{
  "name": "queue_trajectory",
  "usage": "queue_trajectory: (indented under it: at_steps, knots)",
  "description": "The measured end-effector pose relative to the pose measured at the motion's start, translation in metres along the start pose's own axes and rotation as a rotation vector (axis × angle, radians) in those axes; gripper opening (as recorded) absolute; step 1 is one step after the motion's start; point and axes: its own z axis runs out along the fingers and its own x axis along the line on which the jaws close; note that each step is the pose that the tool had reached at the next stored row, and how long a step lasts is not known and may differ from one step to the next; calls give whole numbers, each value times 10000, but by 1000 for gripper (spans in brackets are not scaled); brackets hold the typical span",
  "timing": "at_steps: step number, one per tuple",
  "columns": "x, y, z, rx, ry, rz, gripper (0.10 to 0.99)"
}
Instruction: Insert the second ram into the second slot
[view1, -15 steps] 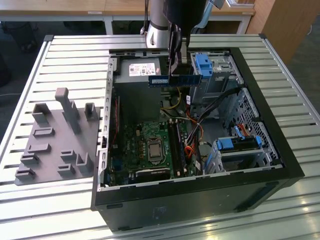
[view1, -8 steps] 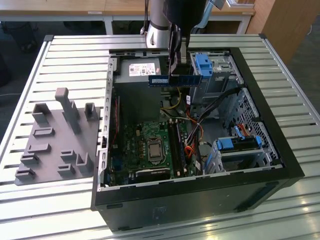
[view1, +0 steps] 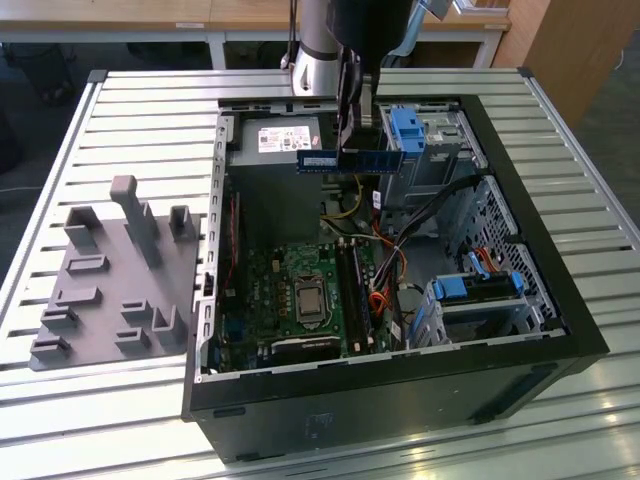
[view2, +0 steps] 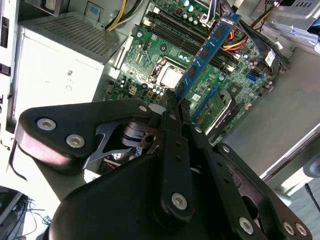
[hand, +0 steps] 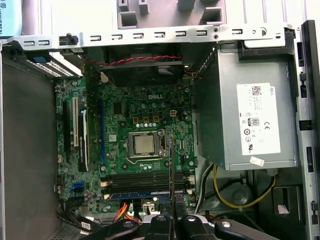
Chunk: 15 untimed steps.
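The computer case was laid open so that the motherboard and its black slots were exposed well below the jaws. The second ram was held clear above them, pinched on edge between the closed gripper jaws, apparently for a straight descent.

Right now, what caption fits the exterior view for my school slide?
The gripper holds the second ram, a blue stick, in the air above the open computer case and its green motherboard.
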Motion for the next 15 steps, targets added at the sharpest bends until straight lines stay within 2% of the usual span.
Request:
queue_trajectory:
  at_steps: [15]
  knots:
    - [0, 0, 0, 3, -8, 228, 137]
